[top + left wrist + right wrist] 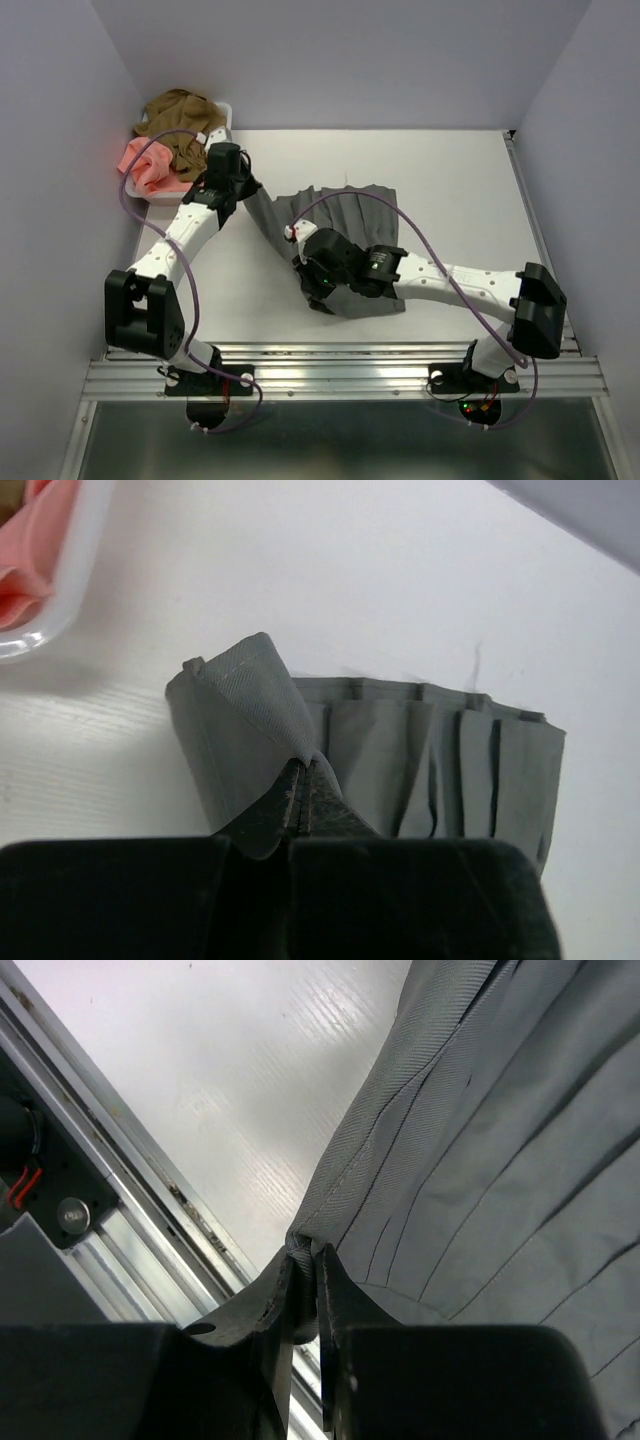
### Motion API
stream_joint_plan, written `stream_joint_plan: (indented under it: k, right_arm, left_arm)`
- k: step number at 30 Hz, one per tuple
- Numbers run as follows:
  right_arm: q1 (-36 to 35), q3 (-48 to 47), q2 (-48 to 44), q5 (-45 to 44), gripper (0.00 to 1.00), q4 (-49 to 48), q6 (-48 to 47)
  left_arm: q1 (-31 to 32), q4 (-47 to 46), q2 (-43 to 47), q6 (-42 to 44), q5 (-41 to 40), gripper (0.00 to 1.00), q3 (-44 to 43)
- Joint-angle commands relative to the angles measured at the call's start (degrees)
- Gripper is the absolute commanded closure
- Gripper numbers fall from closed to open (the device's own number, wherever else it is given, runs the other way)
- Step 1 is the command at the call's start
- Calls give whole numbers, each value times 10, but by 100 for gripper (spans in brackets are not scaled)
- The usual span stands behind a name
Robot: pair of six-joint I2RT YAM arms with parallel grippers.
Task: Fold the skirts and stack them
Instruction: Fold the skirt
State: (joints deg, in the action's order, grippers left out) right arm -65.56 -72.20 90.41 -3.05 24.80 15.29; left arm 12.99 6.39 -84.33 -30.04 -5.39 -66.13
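Observation:
The grey skirt [350,215] lies pleated across the middle of the table. My left gripper [245,190] is shut on its far left corner, and the cloth [250,710] rises to the pinched tips [303,765] in the left wrist view. My right gripper [312,285] is shut on its near left corner, with a fold of grey cloth [480,1140] squeezed between the fingers [305,1255]. The salmon-pink skirt [150,165] and the olive-brown skirt [185,120] lie bunched in the white basket [225,112] at the far left.
The basket's rim [70,570] with pink cloth shows at the left wrist view's top left. The metal rail [340,365] runs along the table's near edge, and shows close under the right gripper [120,1210]. Purple walls close in the left, right and back.

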Motion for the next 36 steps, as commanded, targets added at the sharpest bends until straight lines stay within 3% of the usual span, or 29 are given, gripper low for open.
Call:
stream_joint_plan:
  k: [1,13,23,30,36]
  right_arm:
    - [22,33,-49,-12,99,-17,54]
    - [113,170,-220,-52,99,-24,141]
    - [207,234,-287,-21,99,1,171]
    - [256,278,-310,-10,99,10,195]
    - [287,307,-315,2,99,17,208]
  left_arm:
    - [57,-27,-20,14,-29,100,-92]
    - [177,17,-180,40,-76,100,-339]
    - [246,67,-350,59,-70,100,-558]
    - [272,68,-426,58,-46,100,-624]
    - [286,52,-458,60,-45,100,-630]
